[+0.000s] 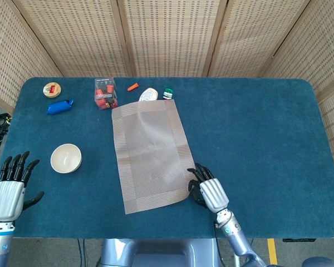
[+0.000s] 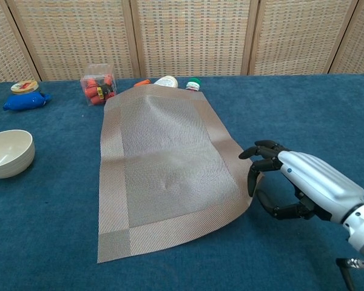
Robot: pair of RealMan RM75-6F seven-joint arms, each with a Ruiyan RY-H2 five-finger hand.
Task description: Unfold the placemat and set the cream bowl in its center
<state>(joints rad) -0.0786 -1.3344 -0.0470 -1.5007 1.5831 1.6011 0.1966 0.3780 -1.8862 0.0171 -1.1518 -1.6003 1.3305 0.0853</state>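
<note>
I am seeing the placemat (image 1: 152, 156) lying unfolded, my right hand (image 2: 291, 185) curling loosely at its corner (gripping that corner, it seems), the cream bowl (image 1: 65, 158) waiting at nine o'clock.

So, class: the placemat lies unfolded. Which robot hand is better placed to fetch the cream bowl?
The left robot hand: it is open on the cream bowl's side, while the right robot hand sits across the placemat.
</note>
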